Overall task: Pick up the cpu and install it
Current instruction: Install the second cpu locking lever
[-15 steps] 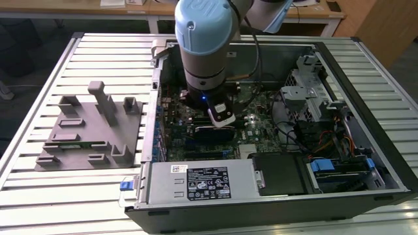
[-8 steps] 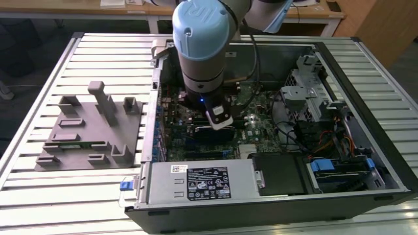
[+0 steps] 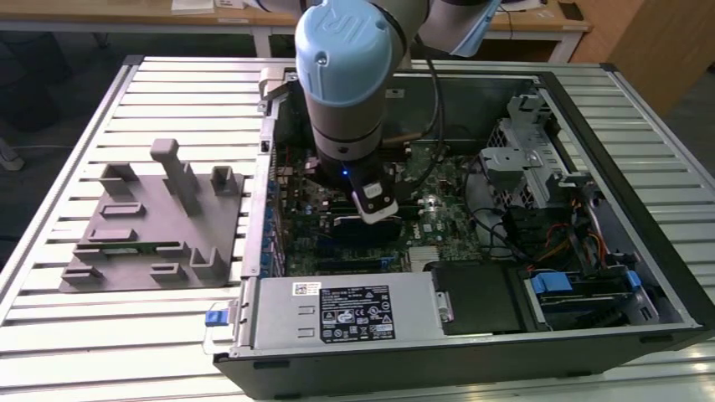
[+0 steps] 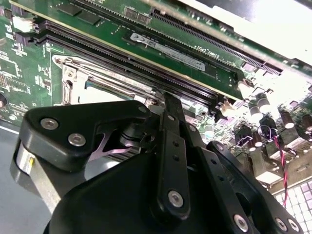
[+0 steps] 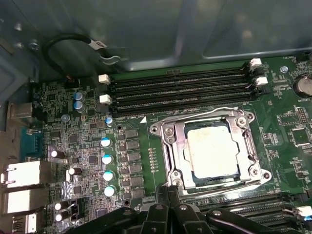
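The cpu [image 5: 212,150] is seen in the first wrist view as a small flat square with a pale, silvery-white metal top, slightly mottled, and it is seated inside the metal frame of the socket [image 5: 170,141] on the green motherboard [image 5: 63,97]. It lies flat within the frame, whose silver rails surround it on all sides, and a thin wire lever is bent along the frame's outer edge. The gripper [image 5: 168,195] is placed just beside the socket's near rail, its black linkage crossing the edge of the frame; the cpu is not held between the jaws but lies apart from them, beyond their tips. The jaws are clenched shut. One cpu and one socket are counted. Four long dark memory slots [image 5: 180,90] are counted beside the socket, with white latches at their ends, and four blue-topped capacitors [image 5: 108,167] are lined up along its other side. In the exterior view the arm [image 3: 347,75] is lowered into the open computer case [image 3: 581,100], which lies on a slatted metal table [image 3: 67,335], and one grey tray [image 3: 146,226] is set at the exterior view's left of the case.
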Available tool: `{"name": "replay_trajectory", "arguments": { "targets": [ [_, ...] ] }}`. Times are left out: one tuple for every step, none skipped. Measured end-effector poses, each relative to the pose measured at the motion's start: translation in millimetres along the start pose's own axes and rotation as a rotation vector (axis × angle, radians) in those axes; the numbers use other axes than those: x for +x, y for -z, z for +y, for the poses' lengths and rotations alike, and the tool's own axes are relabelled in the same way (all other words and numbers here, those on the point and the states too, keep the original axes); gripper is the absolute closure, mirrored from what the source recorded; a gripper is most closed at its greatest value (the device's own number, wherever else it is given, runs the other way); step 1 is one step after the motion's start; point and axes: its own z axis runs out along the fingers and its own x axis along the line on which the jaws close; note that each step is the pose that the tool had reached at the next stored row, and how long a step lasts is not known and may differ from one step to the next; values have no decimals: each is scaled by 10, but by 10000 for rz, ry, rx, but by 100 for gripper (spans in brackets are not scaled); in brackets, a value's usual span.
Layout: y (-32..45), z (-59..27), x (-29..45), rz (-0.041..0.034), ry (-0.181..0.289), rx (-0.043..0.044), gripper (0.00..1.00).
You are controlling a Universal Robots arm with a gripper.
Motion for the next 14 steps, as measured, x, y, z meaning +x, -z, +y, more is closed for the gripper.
{"name": "replay_trajectory", "arguments": {
  "targets": [
    [-4, -1, 0, -2, 0, -2, 89],
    [-8, -2, 0, -1, 0, -1, 89],
    [-11, -3, 1, 1, 1, 2, 89],
    [-16, -4, 2, 1, 1, 2, 89],
    [-19, -5, 3, 1, 0, 2, 89],
    [-22, -6, 4, 1, 0, 3, 89],
    [-24, -7, 6, 1, -1, 4, 89],
    [-25, -8, 9, 1, -1, 4, 89],
    [-25, -8, 9, 1, -1, 4, 89],
    [-25, -8, 9, 2, 1, 4, 89],
    [-24, -7, 10, 1, 1, 3, 89],
    [-19, -6, 10, -1, 1, 6, 89],
    [-9, -3, 9, -3, 1, 17, 89],
    [4, 1, 9, -6, 2, 29, 89]
  ]
}}
